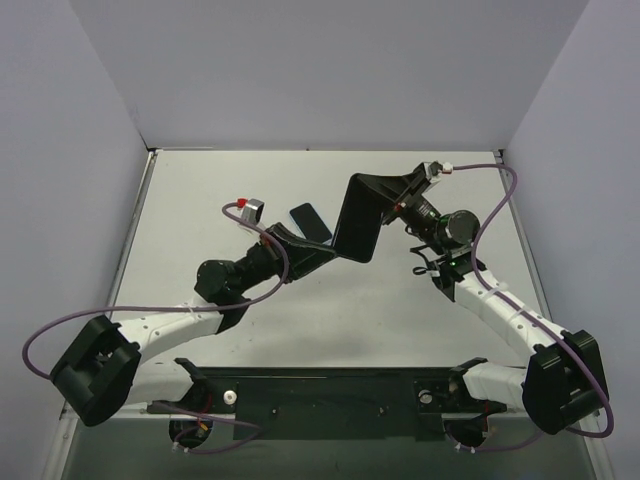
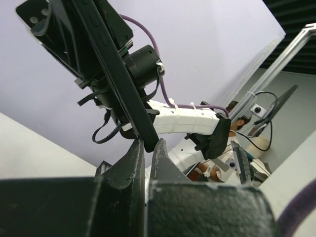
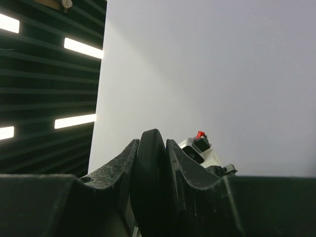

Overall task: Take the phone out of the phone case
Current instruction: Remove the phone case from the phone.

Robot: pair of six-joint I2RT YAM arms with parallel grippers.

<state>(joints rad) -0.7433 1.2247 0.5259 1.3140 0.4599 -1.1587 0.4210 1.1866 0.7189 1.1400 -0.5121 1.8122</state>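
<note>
Your left pincer point(image 1: 318, 250) and right pincer point(image 1: 398, 207) are both pinching the phone case point(image 1: 358, 220) midair. Tug unevenly and it'll slip, dropping onto the tabletop point(image 1: 250, 180).

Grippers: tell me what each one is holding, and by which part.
Both hold the black case. The left gripper clamps its thin near edge, and the right gripper clamps its far edge.

I have bare table point(image 1: 340, 320) open between my arms point(image 1: 500, 315) and along the back wall point(image 1: 330, 70); the raised phone case point(image 1: 360, 215) bars the middle; a dark slab point(image 1: 308, 220) lies beside the left gripper point(image 1: 305, 252); purple cables point(image 1: 480, 166) loop outside.
</note>
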